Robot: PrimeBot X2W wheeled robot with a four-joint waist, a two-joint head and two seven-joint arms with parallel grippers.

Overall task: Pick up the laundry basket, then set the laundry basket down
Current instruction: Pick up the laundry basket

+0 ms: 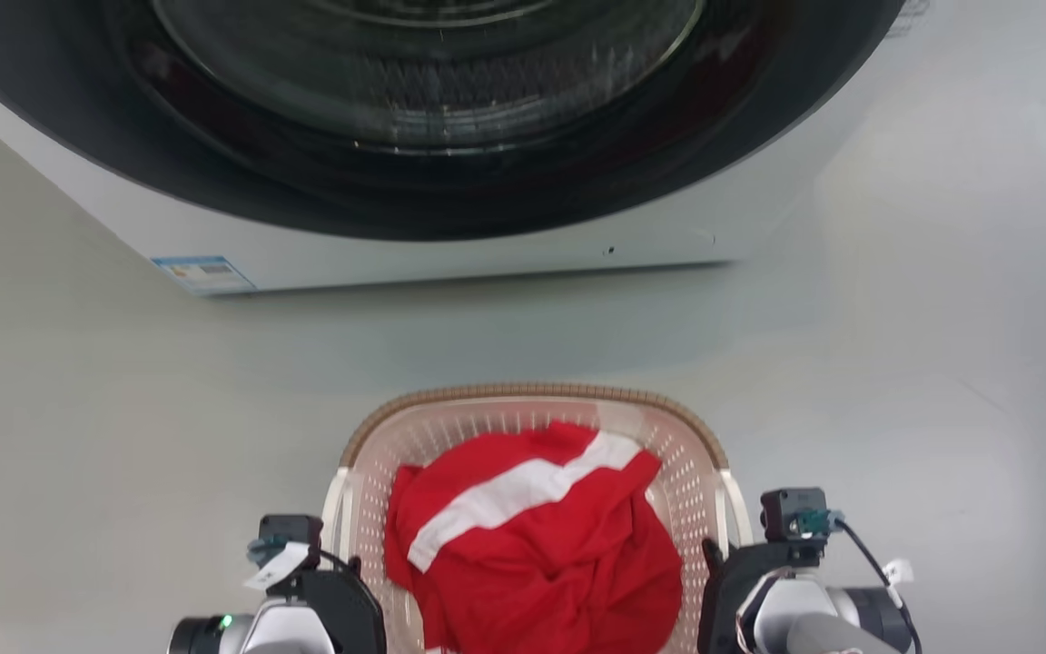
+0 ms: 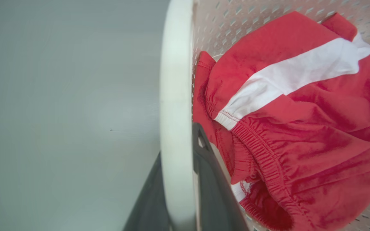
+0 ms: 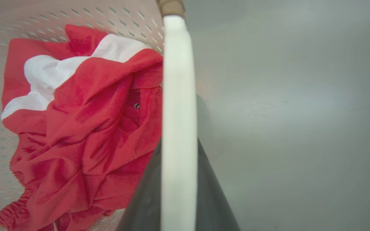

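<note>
Left claw (image 2: 177,144) and right claw (image 3: 180,128) tight on laundry basket (image 1: 532,392); grey floor (image 1: 123,436), washer (image 1: 487,263)

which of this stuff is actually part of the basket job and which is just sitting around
Part of the job:
laundry basket
left gripper, clamped on its left handle
right gripper, clamped on its right handle

Just there:
red and white garment, inside the basket
washing machine
label on it
floor
</note>
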